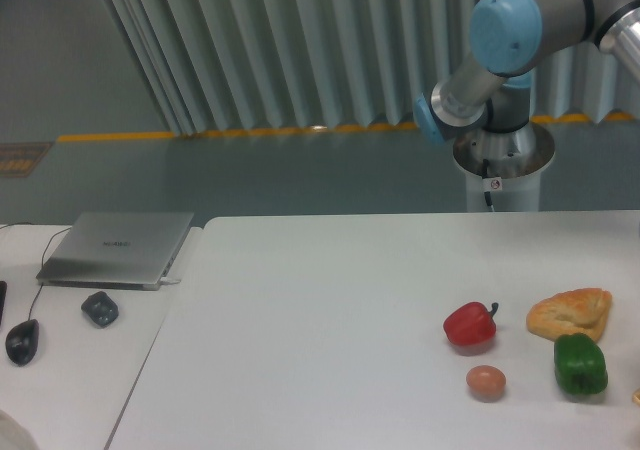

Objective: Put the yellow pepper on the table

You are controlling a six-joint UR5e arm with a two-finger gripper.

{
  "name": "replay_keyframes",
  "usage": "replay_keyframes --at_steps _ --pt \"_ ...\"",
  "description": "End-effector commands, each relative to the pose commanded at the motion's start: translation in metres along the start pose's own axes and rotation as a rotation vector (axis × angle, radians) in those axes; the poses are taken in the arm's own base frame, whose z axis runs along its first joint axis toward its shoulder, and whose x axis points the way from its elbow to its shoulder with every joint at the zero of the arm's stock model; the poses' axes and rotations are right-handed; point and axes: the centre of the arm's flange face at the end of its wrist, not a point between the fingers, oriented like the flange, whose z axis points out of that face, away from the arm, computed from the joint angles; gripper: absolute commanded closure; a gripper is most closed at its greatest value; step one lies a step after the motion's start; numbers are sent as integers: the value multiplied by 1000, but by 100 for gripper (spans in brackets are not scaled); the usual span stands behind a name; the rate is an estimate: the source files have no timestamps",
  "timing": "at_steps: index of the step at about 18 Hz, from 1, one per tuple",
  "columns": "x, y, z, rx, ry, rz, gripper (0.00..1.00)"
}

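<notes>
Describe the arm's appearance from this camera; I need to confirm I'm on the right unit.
The arm has grey-silver tubular links with light-blue round joint caps. It stands on a shiny metal pedestal base, with a thin dark cable and a small red-and-white tag hanging down its front. The gripper and its fingers are out of frame.

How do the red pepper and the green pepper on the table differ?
The red pepper is squat, with a dark stem pointing up and right; the green pepper looks taller and shows no clear stem. Red sits left of the bread, green just below it. Both rest on the white table.
</notes>
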Motion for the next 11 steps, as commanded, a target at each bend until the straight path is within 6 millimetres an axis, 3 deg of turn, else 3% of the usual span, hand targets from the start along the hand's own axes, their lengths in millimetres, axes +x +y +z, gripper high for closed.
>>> replay_keyframes --at_steps 11 --pt "-3 0 7 -4 -1 3 0"
